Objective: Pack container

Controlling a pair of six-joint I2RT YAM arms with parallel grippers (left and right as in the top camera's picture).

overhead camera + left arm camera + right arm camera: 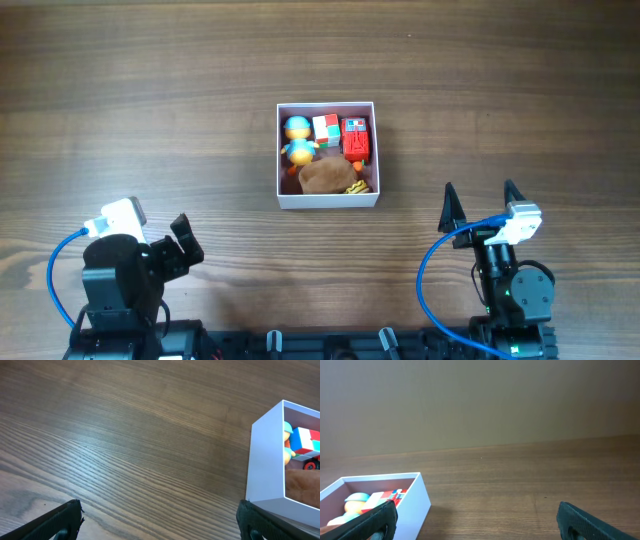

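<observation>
The container, a shallow white-walled square box, sits at the table's middle. Inside lie a blue-and-yellow duck toy, a red, white and green cube, a red toy, a brown lump and a small yellow piece. It also shows in the left wrist view and in the right wrist view. My left gripper is open and empty at the front left; in its own view it frames bare wood. My right gripper is open and empty at the front right, over bare wood.
The wooden table spreads around the box on all sides. A blue cable loops by the left arm and another by the right arm. A plain wall stands beyond the table's far edge.
</observation>
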